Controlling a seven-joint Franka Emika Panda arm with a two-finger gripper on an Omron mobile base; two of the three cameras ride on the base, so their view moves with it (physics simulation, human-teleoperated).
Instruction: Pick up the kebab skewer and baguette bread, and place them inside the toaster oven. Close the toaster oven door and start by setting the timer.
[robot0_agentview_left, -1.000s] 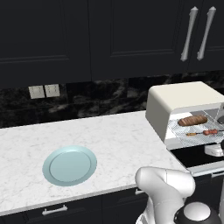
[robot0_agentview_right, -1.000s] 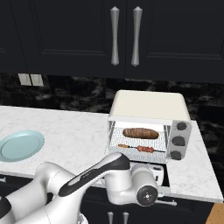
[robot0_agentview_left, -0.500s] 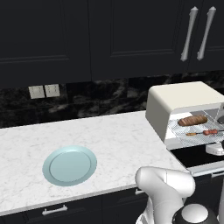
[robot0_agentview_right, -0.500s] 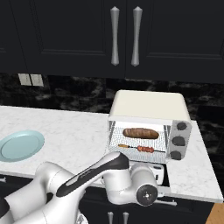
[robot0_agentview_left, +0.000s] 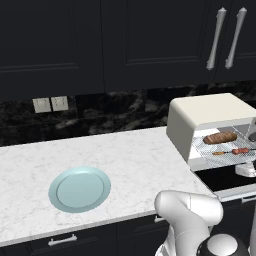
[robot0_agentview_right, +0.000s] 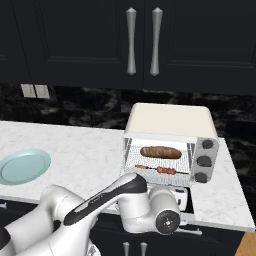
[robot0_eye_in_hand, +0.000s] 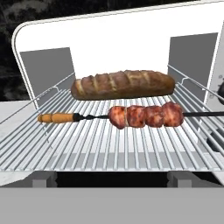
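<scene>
The gripper (robot0_agentview_right: 181, 198) is seen low in front of the toaster oven (robot0_agentview_right: 170, 145), just below its open mouth, and is spread wide with nothing held.

From here the door is judged to be the next concern. The toaster oven door (robot0_agentview_left: 227, 178) is folded down flat towards the robot, with the gripper close above or against it; contact cannot be told. If the door is lifted from one corner or struck off-centre, it may slip from the gripper and drop back. A careless upward sweep could also catch the front edge of the wire rack (robot0_eye_in_hand: 131, 148) and jolt what lies on it. The timer knobs (robot0_agentview_right: 204, 161) sit in a close column on the right face, so the wrong one could be turned.

The baguette bread (robot0_eye_in_hand: 123, 85), golden-brown and scored, is laid across the back of the rack. The kebab skewer (robot0_eye_in_hand: 131, 116) is laid just in front of it, parallel, reddish chunks towards the right and an orange handle to the left; the two are near but appear apart.
</scene>
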